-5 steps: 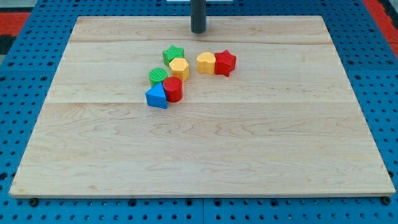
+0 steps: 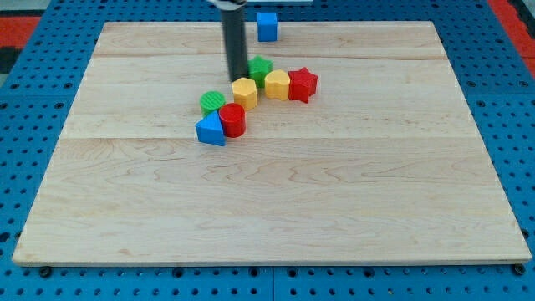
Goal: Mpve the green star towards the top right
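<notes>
Green star push toward the far right: begun, not complete

Nearest is the blue triangle (image 2: 211,130), with the red cylinder (image 2: 233,120) touching its right and the green cylinder (image 2: 213,102) just behind. Farther back run the yellow hexagon (image 2: 244,91), yellow block (image 2: 277,84) and red star (image 2: 303,84). The green star (image 2: 261,68) sits just behind this row, well short of the far right corner. My tip (image 2: 237,78) touches its left side; no fingers exist, nothing is held. A blue cube (image 2: 267,26) lies at the far edge
</notes>
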Tool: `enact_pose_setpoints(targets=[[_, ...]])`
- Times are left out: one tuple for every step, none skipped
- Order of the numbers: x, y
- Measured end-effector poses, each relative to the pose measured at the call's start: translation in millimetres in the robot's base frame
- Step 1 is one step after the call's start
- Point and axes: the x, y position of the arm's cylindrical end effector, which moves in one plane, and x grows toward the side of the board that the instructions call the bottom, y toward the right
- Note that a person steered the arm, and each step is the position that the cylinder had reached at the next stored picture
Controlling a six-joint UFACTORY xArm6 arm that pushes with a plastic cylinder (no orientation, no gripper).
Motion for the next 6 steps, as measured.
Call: enact_pose_setpoints(targets=[[-14.3,49.5],[-43.6,78.4],[-60.2,106.4],[-70.7,122.9],[-88.5,127.1],[-89.8,167.7]])
